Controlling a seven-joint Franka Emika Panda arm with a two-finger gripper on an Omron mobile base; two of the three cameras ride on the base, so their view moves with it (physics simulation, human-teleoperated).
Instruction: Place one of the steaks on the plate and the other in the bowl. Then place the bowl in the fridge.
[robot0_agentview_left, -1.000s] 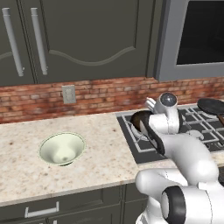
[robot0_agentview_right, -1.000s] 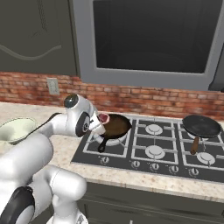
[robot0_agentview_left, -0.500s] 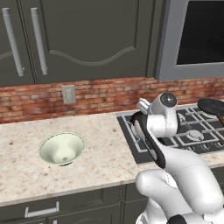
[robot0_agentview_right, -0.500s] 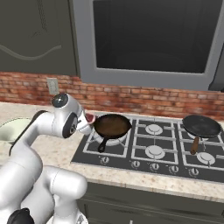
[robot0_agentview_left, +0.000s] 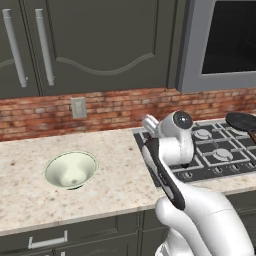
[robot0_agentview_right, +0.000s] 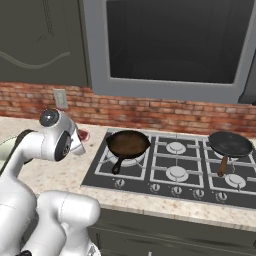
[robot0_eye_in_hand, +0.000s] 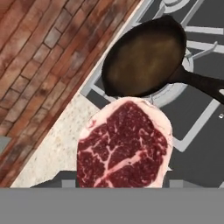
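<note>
The end effector (robot0_agentview_right: 81, 141) is gripping a red-pink marbled raw steak (robot0_eye_in_hand: 124, 144) over the speckled worktop (robot0_agentview_left: 115, 175), risking dropping it short of the pale cream-green conical bowl (robot0_agentview_left: 70, 169).

The white arm (robot0_agentview_left: 172, 165) rises from the base and bends forward, and its wrist is turned toward the brick wall side. The gripper (robot0_agentview_right: 82, 136) hangs above the counter edge next to the stove, closed around a steak (robot0_eye_in_hand: 124, 144). In the hand view the meat covers the fingertips, so their exact position cannot be seen.
</note>
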